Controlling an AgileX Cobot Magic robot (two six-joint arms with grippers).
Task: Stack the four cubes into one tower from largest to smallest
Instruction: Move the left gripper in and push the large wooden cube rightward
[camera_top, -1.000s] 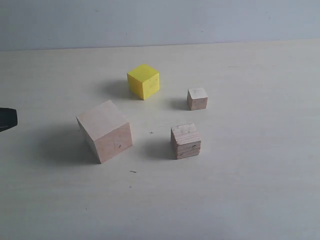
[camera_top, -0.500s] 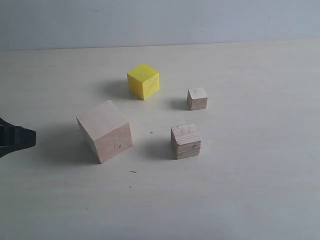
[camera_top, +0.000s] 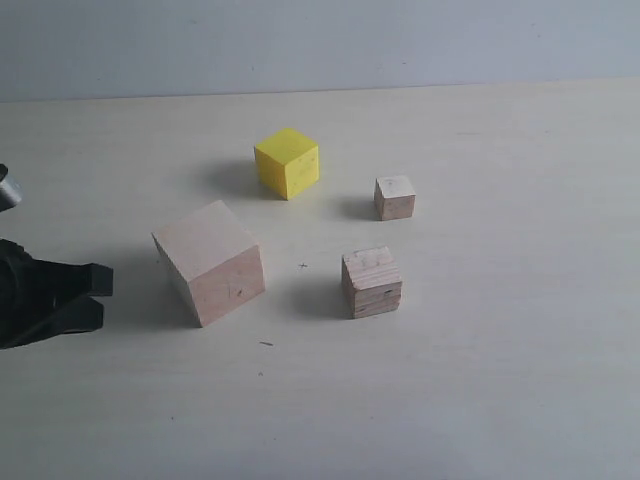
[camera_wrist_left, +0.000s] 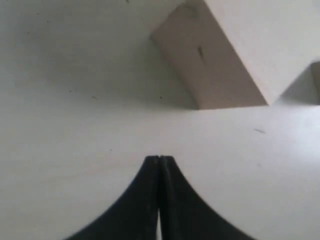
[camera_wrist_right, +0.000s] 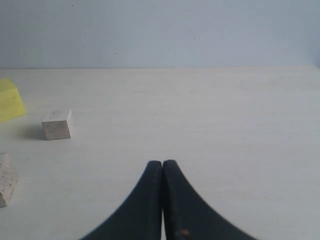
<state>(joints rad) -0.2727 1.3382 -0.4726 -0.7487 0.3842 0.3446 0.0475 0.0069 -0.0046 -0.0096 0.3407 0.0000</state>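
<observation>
left gripper (camera_top: 98, 297) slid in from the worktop's (camera_top: 480, 390) left edge, tips pressed together, nearing the big pale cube (camera_top: 212, 262); right gripper (camera_wrist_right: 162, 163) was pressed together too, nothing stacked yet.

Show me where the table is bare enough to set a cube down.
Bare table right of the grainy cube and smallest cube, and across the front. Crowded: the middle between those, the yellow cube and the largest cube; left gripper beside it.

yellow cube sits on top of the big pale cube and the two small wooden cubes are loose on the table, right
No. The exterior view shows the yellow cube on the table, apart from the big pale cube. The two small wooden cubes are loose, yes.
</observation>
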